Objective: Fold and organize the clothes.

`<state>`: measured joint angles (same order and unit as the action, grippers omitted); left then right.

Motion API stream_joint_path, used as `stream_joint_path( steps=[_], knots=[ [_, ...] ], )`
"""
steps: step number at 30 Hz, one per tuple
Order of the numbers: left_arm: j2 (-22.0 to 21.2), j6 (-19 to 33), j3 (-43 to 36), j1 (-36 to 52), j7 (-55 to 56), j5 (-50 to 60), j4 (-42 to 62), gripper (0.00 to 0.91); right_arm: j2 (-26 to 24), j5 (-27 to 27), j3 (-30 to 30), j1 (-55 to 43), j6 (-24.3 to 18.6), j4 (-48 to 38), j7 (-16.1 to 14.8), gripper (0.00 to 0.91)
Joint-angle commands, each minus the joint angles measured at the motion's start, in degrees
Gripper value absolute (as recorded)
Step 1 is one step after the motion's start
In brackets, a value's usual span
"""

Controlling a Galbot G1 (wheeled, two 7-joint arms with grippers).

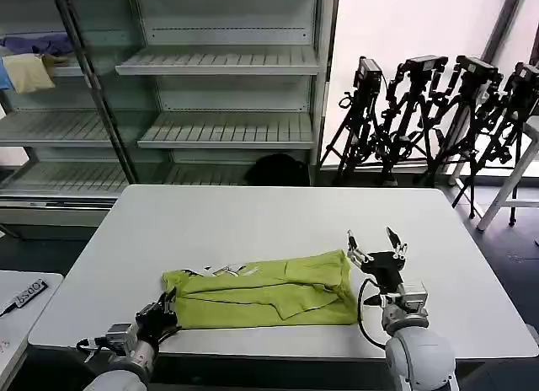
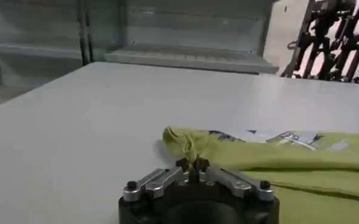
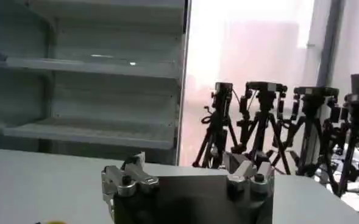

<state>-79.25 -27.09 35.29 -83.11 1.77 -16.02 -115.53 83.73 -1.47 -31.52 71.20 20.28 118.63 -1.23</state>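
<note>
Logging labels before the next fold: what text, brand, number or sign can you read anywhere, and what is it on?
Nothing can be read.
White neck label on the lime T-shirt: print too small.
The same label in the left wrist view: dark and bluish marks, blurred.
Dark tag on the side table: pale characters, illegible.

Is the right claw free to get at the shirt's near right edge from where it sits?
Probably yes: the right claw is open just right of the T-shirt, with bare table between them.
</note>
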Motion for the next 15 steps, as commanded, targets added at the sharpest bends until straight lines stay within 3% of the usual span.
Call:
stream_joint_path(
  steps=[1,5,10,15],
  knots=[
    [0.03,5.35,0.49,-0.05,-0.95,3.56,0.83,0.0,-0.03,-0.32,-0.16,-0.18,-0.2,-0.12,0.09,0.907],
    [1.1,9.15,4.9,1.08,-4.21,8.14,1.53,0.0,-0.21,-0.47,-0.76,-0.13,-0.31,-0.62,0.09,0.907],
    [5.17,13.73,16.36,4.44,-13.11,14.31,4.29,0.0,-0.81,-0.83,-1.73,-0.12,-0.65,-1.55,-0.06,0.907],
    [15.38,14.75,23.97,7.59,-20.93,18.16,8.36,0.0,-1.3,-1.14,-2.35,-0.12,-0.92,-2.35,-0.41,0.907]
  ],
)
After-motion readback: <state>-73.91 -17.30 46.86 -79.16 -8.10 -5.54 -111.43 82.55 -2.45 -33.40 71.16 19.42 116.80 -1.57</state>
